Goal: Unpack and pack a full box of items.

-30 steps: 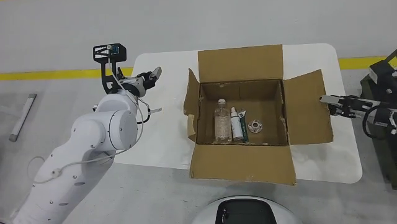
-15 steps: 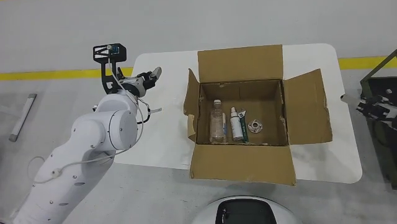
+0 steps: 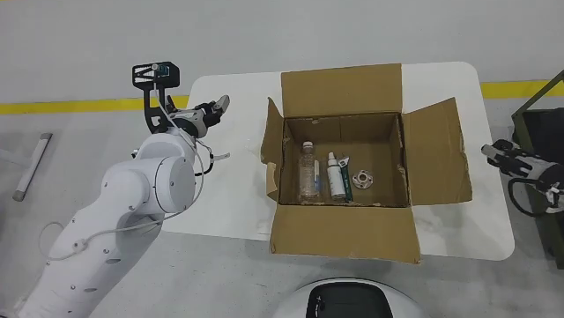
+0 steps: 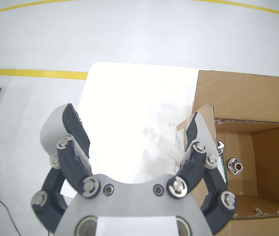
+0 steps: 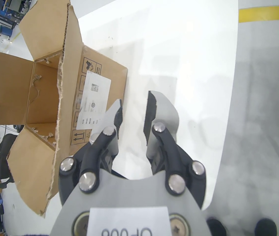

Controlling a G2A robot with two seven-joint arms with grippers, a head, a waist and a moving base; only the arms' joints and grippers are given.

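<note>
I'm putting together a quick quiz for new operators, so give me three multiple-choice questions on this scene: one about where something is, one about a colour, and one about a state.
1. Where is the round silver metal flange?
A) in a blue tray
B) inside the open brown cardboard box
C) on a wire shelf

2. What colour is the painted floor stripe?
A) red
B) blue
C) yellow

3. How is the left gripper?
A) open and empty
B) shut on a cup
C) shut on a rag

Answers: 1 B, it lies on the box's bottom. 2 C, the stripe reads yellow in the top and left wrist views. 3 A, its fingers stand wide apart with nothing between them.
</note>
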